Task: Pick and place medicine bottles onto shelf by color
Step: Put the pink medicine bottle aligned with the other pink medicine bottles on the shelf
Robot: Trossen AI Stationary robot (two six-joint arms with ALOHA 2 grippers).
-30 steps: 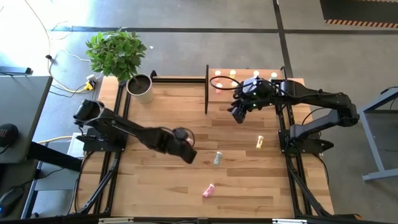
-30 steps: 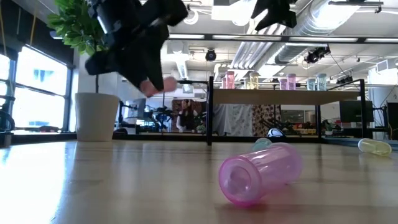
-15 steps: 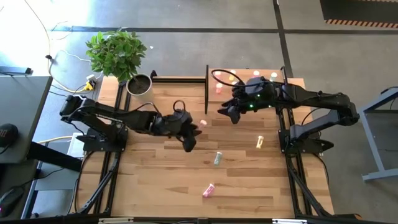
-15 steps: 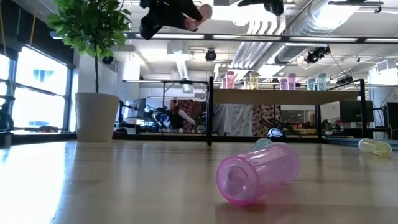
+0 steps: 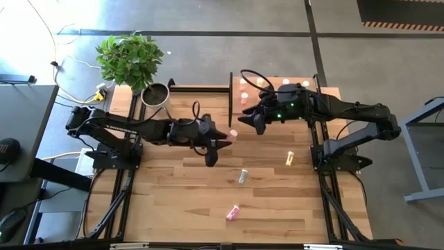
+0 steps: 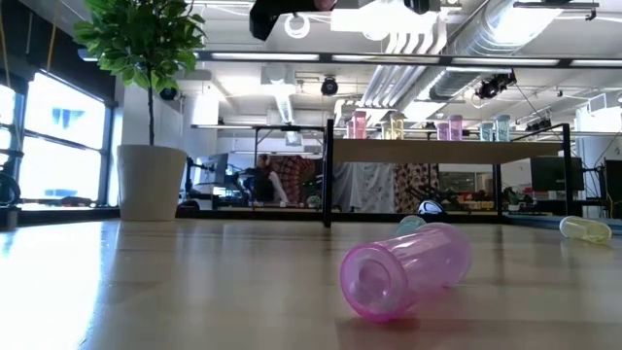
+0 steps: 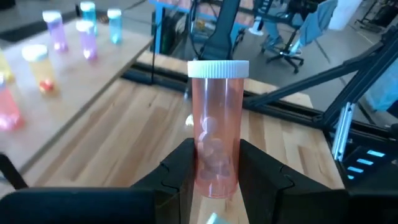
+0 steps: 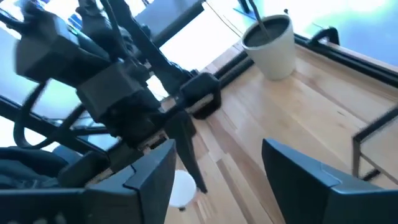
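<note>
My left gripper (image 5: 223, 139) is shut on a pink medicine bottle (image 7: 216, 127) with a white cap, high over the middle of the table. My right gripper (image 5: 244, 121) stands open just beyond the bottle's cap, near the shelf's black frame (image 5: 230, 104), and holds nothing. The shelf (image 6: 437, 153) carries several bottles upright on top. Three bottles lie on their sides on the tabletop: a pink one (image 5: 232, 212), a pale green one (image 5: 243, 176) and a yellow one (image 5: 291, 158). My left gripper pinches the pink bottle's lower half (image 7: 214, 174), near its base, between its two fingers (image 7: 180, 171). The capped end (image 7: 217, 68) sticks out past the fingertips toward the table's right side. The bottle is lifted clear of the table.
A potted plant in a white pot (image 5: 156, 97) stands at the far left corner. The black upright frame stands at the shelf's left side. Bare tabletop lies along the near edge around the pink bottle (image 6: 403, 267).
My left gripper has risen with the pink bottle and gone toward the far edge and the shelf, rolling its wrist; it has climbed out of the low view's top. My right gripper has risen a little and moved slightly toward the table's left, close to the bottle.
</note>
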